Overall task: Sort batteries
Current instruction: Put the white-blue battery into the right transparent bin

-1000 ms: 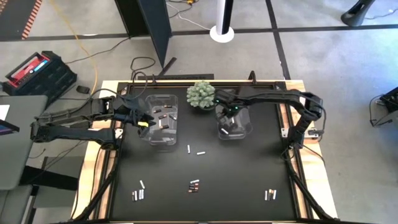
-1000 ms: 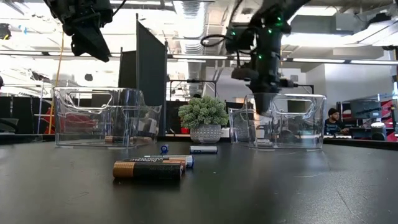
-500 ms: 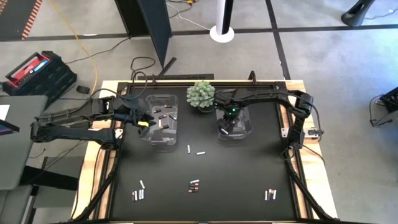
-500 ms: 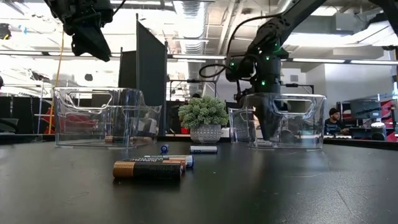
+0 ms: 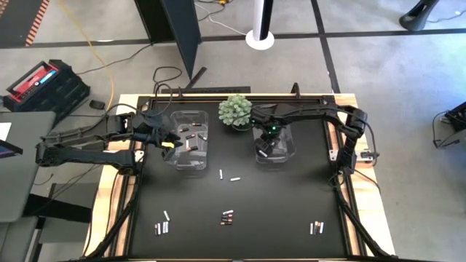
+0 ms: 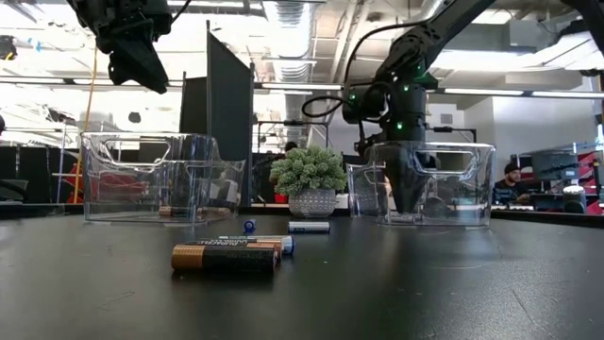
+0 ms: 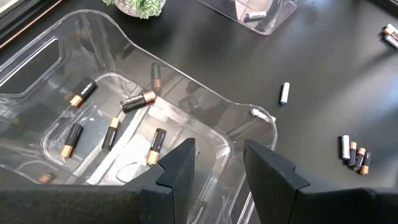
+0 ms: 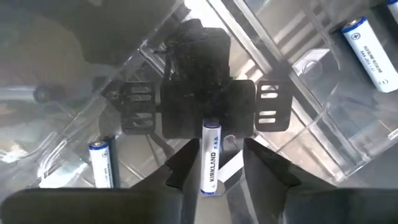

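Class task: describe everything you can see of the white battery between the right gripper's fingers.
The white battery is a slim pale cylinder with a blue band at one end and dark lettering along its side. It lies lengthwise between the right gripper fingers, which stand apart, low inside the clear bin. Whether the fingers touch it cannot be told.

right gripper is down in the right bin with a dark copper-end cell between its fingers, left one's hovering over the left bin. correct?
Not quite. The cell between the right gripper fingers is a pale white battery with a blue end, not a dark copper-ended one; the right wrist view shows it. The rest holds: that gripper is down in the right bin, and the left gripper hovers over the left bin.
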